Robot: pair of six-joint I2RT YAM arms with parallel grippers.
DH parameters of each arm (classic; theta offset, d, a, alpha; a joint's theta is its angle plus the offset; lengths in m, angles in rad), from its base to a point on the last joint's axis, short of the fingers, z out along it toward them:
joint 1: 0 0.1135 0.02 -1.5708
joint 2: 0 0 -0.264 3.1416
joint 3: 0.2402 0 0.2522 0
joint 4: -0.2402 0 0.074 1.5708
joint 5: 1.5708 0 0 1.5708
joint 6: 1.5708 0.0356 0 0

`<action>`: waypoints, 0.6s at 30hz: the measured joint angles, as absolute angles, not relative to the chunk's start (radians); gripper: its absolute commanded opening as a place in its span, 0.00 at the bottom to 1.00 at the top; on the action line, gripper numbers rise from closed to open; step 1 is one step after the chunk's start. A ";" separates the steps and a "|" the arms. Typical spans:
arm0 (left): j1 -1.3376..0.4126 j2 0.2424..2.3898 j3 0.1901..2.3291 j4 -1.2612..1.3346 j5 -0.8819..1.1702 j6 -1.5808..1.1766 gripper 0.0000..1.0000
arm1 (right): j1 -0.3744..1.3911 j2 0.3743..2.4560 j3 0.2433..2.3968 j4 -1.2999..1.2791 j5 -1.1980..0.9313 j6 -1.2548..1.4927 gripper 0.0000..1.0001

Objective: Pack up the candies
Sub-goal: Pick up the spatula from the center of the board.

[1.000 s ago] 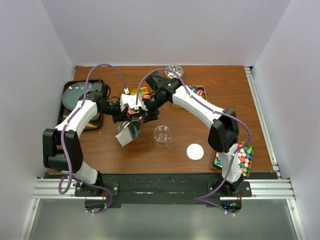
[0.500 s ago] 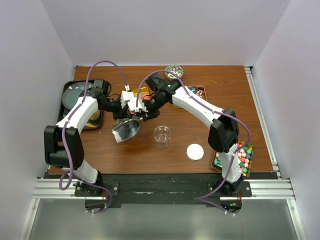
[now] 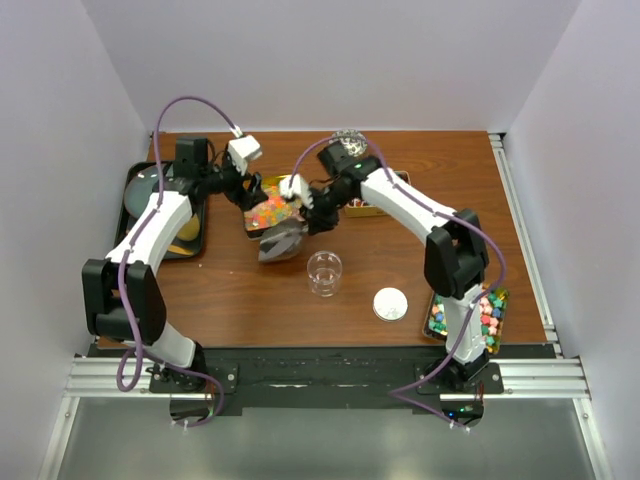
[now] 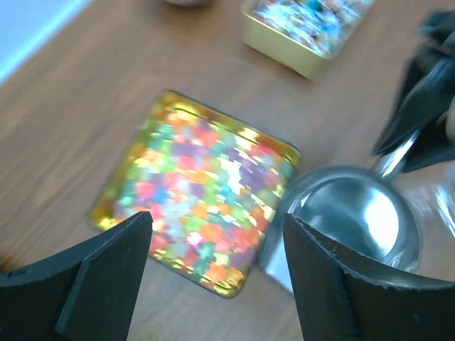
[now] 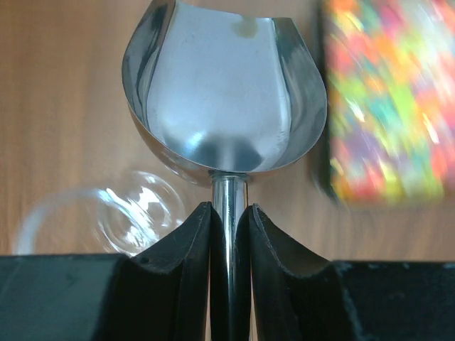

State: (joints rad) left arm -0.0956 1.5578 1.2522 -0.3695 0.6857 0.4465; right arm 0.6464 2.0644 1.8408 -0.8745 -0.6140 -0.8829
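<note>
White-walled booth, brown wooden table point(image 3: 220, 300). I see left gripper point(image 4: 217, 220) spread wide, hovering over gold tin point(image 4: 234, 124) full of glossy multicoloured candies point(image 4: 202, 188), touching nothing. Right gripper point(image 5: 229, 209) pinching handle of metal scoop point(image 5: 220, 92); scoop bowl empty, just beside gold tin and clear cup point(image 3: 324, 272). Farther back, wrapped pieces point(image 4: 306, 18), blurred. By right arm base, cube pieces point(image 3: 485, 312). Near clear cup, white lid point(image 3: 390, 303) flat on table.
</note>
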 measured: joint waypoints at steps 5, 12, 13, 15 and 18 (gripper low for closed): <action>-0.092 1.584 1.275 -0.245 0.550 0.273 0.77 | 0.502 2.000 1.798 -0.829 -0.621 -0.755 0.00; -0.092 1.645 1.294 -0.233 0.590 0.174 0.80 | 0.477 1.921 1.773 -0.747 -0.623 -0.643 0.00; -0.092 1.648 1.294 -0.241 0.617 0.165 0.80 | 0.482 1.915 1.773 -0.743 -0.624 -0.630 0.00; -0.091 1.652 1.293 -0.254 0.669 0.140 0.87 | 0.492 1.902 1.772 -0.738 -0.624 -0.611 0.00; -0.090 1.658 1.275 -0.255 0.748 0.091 0.87 | 0.498 1.869 1.756 -0.734 -0.623 -0.607 0.00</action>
State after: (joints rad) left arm -0.0898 1.6577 1.2751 -0.2550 0.7479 0.0910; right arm 0.4976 1.8687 1.7557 -0.7338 -0.6231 -0.6075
